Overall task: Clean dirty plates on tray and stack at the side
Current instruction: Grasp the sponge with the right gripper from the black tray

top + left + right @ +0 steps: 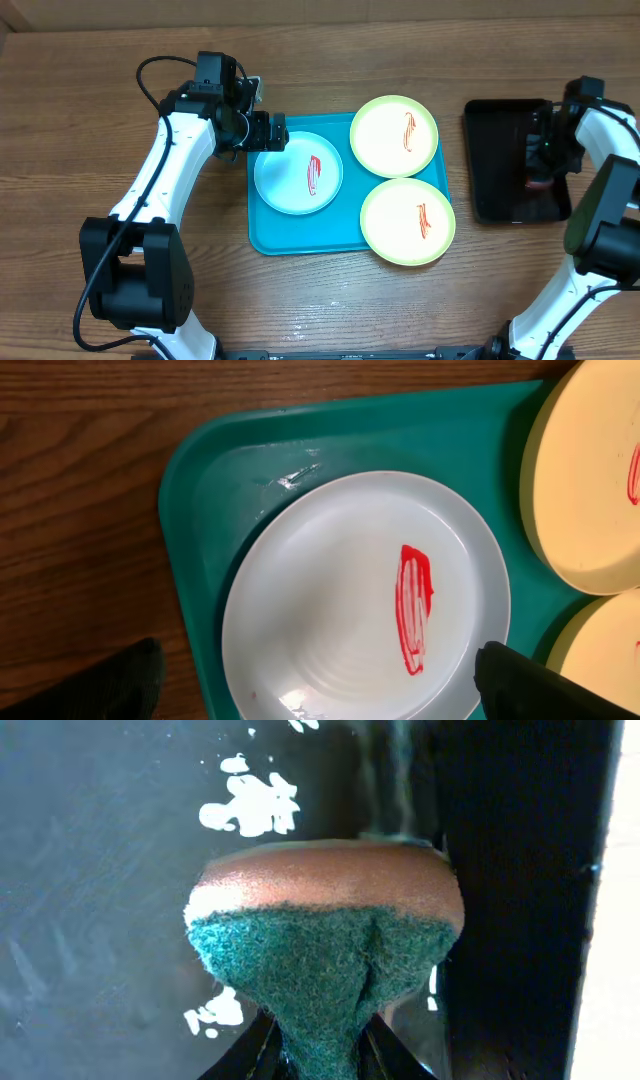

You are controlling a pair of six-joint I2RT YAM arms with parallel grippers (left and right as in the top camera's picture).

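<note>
The turquoise tray (262, 235) holds three plates. A white plate (290, 185) with a red smear lies at its left. Two pale yellow plates with lime rims lie at the back right (385, 135) and front right (395, 225), each with an orange-red smear. My left gripper (268, 131) is open and hovers over the white plate's (340, 610) back left edge, its fingers wide on either side. My right gripper (540, 165) is over the black tray (495, 160) and is shut on a sponge (325, 940), green scouring side pinched, orange side away.
The black tray (100, 870) lies to the right of the turquoise tray (200, 510), with a strip of wooden table between them. Bare wooden table lies left of and in front of the turquoise tray.
</note>
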